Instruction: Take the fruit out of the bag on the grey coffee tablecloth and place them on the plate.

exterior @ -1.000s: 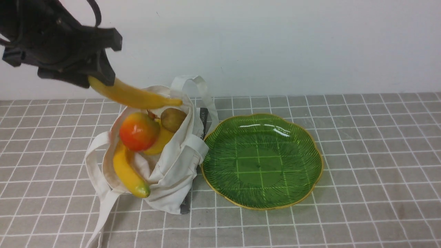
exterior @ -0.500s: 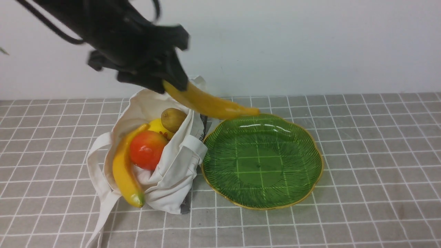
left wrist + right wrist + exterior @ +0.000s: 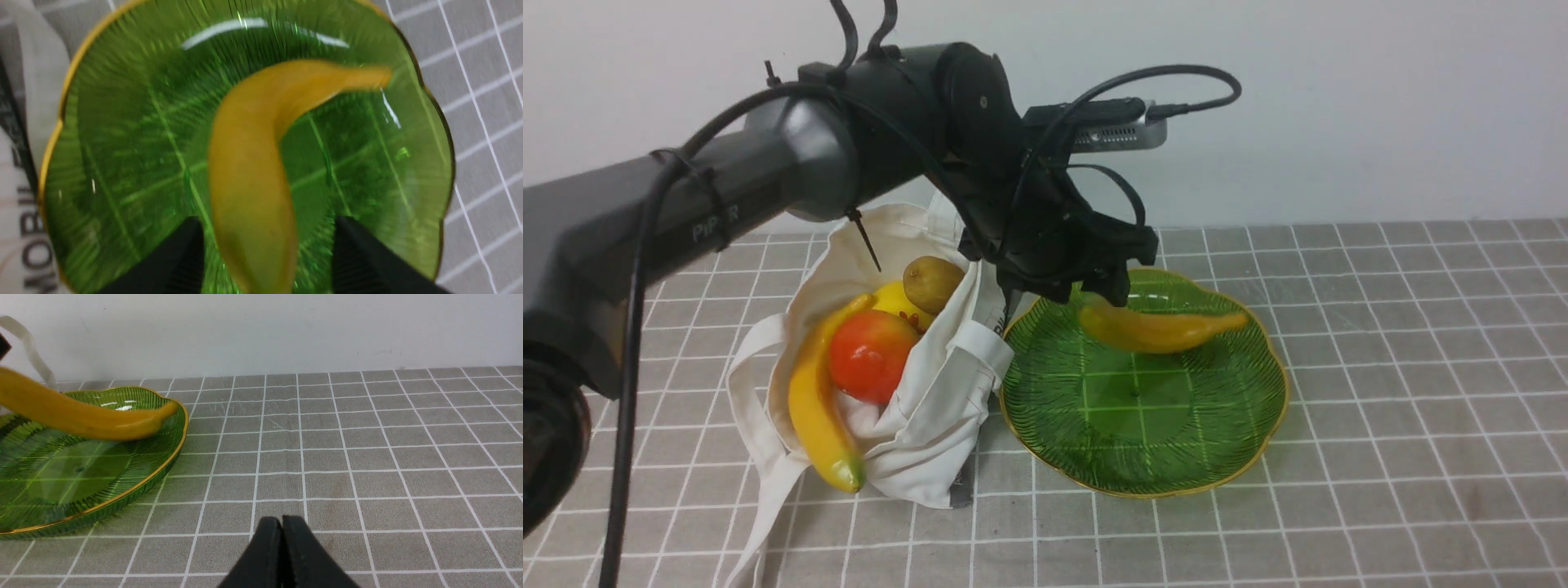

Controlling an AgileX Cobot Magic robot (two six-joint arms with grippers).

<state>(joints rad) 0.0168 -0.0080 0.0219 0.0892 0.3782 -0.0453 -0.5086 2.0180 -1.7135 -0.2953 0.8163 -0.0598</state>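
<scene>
The cream bag (image 3: 931, 408) lies open on the grey grid tablecloth (image 3: 1380, 367). In it are a banana (image 3: 813, 408), a red-orange ball (image 3: 870, 355), a brownish-green oval (image 3: 931, 282) and a yellow piece (image 3: 894, 300). The green plate (image 3: 1054, 425) sits right of the bag. My left gripper (image 3: 1086, 290) hangs over the plate's back left. Its jaws stand open, and green shows between one finger (image 3: 359, 261) and the second banana (image 3: 253, 163). That banana (image 3: 1160, 329) is just over the plate. My right gripper (image 3: 282, 524) is shut and empty, low over the cloth right of the plate (image 3: 81, 477).
A white wall runs behind the table. The bag's strap handles (image 3: 760, 498) trail toward the front left. The left arm (image 3: 768, 180) reaches across above the bag. Bare cloth lies right of the plate.
My left arm carried the banana from above the bag rightward and down over the plate. Its jaws now stand apart from the banana. The fruit in the bag settled.
</scene>
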